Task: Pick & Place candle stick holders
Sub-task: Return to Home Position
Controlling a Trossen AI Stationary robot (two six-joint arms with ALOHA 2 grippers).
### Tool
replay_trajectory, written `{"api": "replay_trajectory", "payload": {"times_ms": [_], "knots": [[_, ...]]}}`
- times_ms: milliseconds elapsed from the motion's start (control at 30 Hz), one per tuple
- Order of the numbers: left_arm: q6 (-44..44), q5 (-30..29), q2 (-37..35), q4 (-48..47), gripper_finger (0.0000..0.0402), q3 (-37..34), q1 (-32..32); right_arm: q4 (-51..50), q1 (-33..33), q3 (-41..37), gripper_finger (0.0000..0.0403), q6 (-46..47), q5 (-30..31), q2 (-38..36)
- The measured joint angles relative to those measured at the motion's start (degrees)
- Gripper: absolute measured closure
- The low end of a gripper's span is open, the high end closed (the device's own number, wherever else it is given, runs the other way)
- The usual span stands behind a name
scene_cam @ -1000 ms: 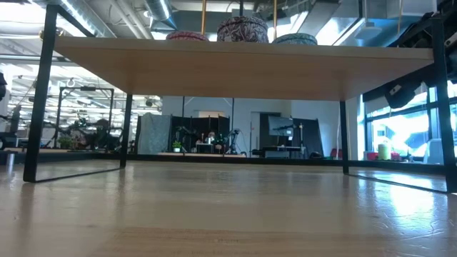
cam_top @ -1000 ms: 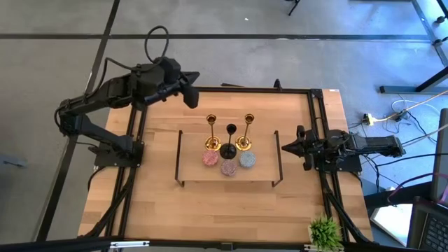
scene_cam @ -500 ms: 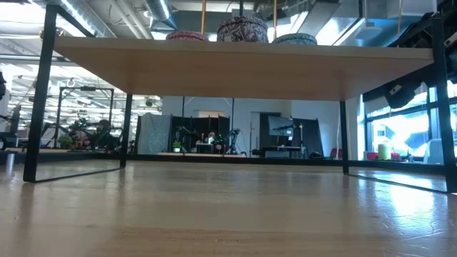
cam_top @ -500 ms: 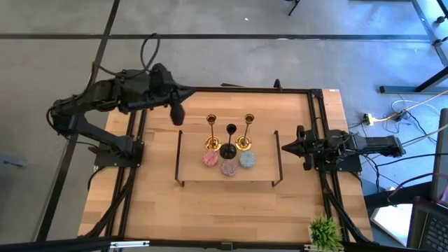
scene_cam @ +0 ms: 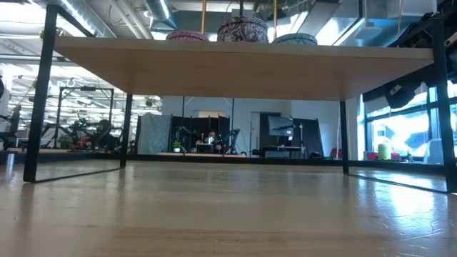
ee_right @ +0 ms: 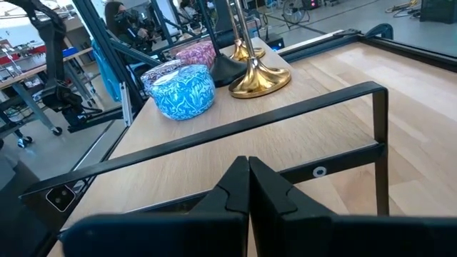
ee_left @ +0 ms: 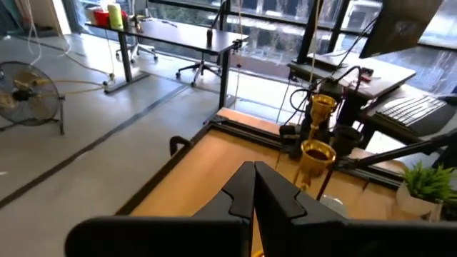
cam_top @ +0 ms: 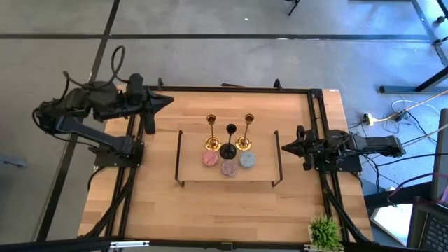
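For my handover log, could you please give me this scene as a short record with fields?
Support: shelf, wooden, black end rails, middle of the table
Stems: gold holder, black holder, second gold holder, upright in a row on it
Candles: pink candle, mauve candle, blue candle, lined up beside those feet
Left arm: left gripper shut, empty, near the left edge
Right arm: right gripper shut, empty, at the right edge, facing the rails
Extra: plant at a corner
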Motion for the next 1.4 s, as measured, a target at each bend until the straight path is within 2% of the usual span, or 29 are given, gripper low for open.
{"api": "replay_trajectory", "payload": {"times_ms": [300, 567, 1133, 1400], "knots": [[-1.4, 1.0, -13.3, 16.7, 0.04, -21.7, -4.5, 0.0, 0.0, 0.0, 0.0402, 0.0, 0.0, 0.0], [-0.8, 4.2, -23.9, 23.1, 0.04, -35.6, -6.8, 0.0, 0.0, 0.0, 0.0402, 0.0, 0.0, 0.0], [-1.0, 4.8, -38.0, 24.4, 0.04, -51.4, -7.3, 0.0, 0.0, 0.0, 0.0402, 0.0, -0.1, 0.0], [-1.9, 4.5, -44.5, 28.1, 0.04, -58.4, -7.3, 0.0, 0.0, 0.0, 0.0402, 0.0, -0.1, 0.0]]}}
